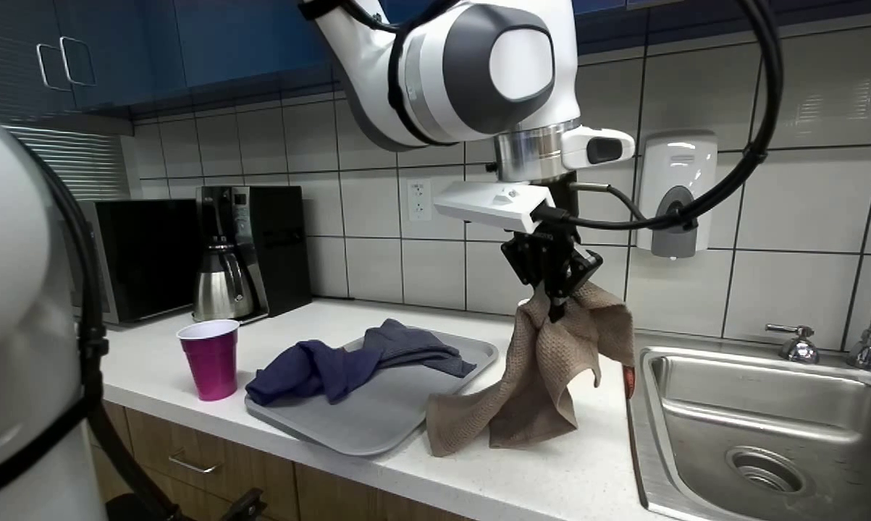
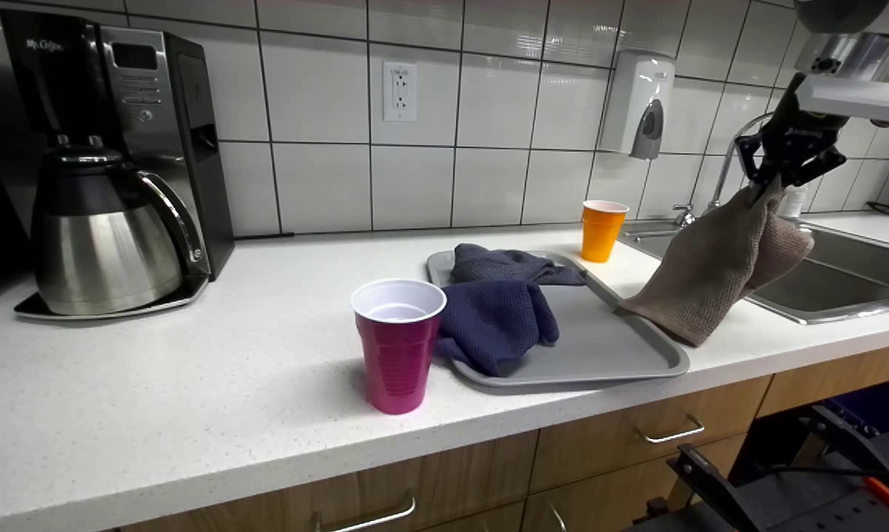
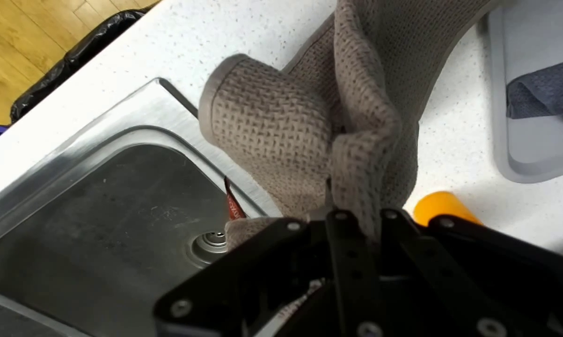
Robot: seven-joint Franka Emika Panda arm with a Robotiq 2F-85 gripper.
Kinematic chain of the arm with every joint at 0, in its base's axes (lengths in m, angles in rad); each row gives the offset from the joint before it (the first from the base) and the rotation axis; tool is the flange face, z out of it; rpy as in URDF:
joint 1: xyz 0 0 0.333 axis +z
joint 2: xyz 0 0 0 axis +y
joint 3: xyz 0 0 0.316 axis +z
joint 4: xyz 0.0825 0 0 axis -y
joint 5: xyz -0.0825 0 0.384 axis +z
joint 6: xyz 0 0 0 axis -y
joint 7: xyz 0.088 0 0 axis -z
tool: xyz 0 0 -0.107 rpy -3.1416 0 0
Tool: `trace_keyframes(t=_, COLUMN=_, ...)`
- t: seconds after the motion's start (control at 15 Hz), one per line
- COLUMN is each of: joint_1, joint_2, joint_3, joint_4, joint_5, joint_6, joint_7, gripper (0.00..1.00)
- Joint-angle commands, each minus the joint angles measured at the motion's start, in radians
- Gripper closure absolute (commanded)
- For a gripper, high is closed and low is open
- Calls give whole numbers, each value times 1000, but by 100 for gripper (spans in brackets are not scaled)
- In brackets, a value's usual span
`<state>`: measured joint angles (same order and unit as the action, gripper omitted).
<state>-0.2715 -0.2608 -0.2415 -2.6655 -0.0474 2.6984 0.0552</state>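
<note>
Limply, the brown cloth (image 1: 540, 373) hangs beneath the claw (image 1: 556, 307), which grips it by its gathered top

Gripper (image 1: 554, 299) pinched tight, fingers (image 1: 557, 312) pointing roughly down. Wrist (image 1: 531, 153) directly above it; arm (image 1: 424, 87) bends over higher up, above gripper and wrist.

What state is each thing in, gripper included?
Brown woven cloth: gripped, hanging
Black two-finger gripper: shut on brown cloth
Grey plastic tray: right way up
Navy woven cloth: crumpled on tray
Grey woven cloth: crumpled on tray
Magenta plastic cup: upright, uncovered
Orange plastic cup: upright
Steel carafe: upright, lidded
Wooden drawers: shut
Blue cabinets: shut
</note>
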Motion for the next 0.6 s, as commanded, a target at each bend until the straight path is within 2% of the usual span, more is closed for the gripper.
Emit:
trace_keyframes(t=0.0, joint_1=9, joint_2=59, joint_3=22, joint_4=36, joint_5=-6, joint_6=3, joint_7=-6, gripper=99)
trace_keyframes(t=0.53, joint_1=46, joint_2=175, joint_3=46, joint_4=68, joint_5=-6, joint_6=12, joint_7=7, gripper=99)
